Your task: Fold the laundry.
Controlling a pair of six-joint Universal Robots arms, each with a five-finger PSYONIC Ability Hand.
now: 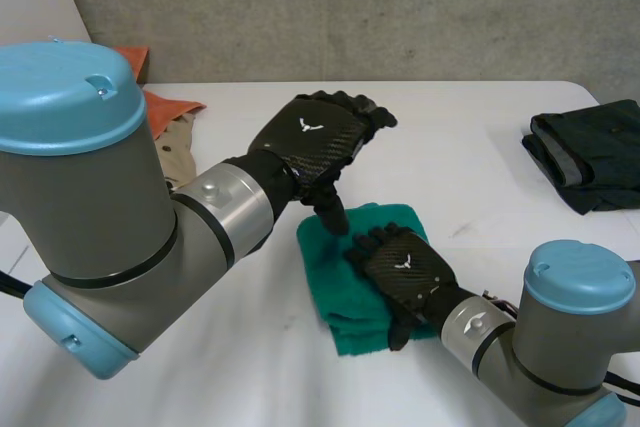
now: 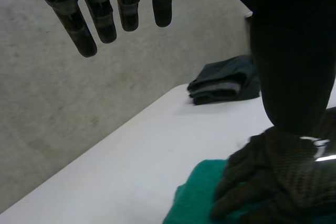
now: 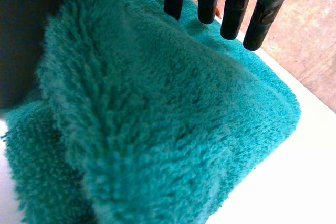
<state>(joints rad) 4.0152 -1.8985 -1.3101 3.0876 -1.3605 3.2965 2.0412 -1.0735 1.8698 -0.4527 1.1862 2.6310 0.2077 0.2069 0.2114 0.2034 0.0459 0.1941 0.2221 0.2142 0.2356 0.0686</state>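
with the folded green towel (image 1: pixel 328 282) in the middle of the white table (image 1: pixel 480 162), i'd press my flat, straight-fingered right hand (image 1: pixel 402 267) down firmly and lower the empty, loose-fingered left hand (image 1: pixel 312 137) to smooth its far edge.

Plain white table (image 1: pixel 470 137), rough grey concrete wall (image 1: pixel 400 7) right behind its far edge, soft even light

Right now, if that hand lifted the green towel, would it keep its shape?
Probably not: the green towel looks thick and fluffy, with soft rounded folds, so it would likely droop and unfold. Its plush pile should grip rather than slide.
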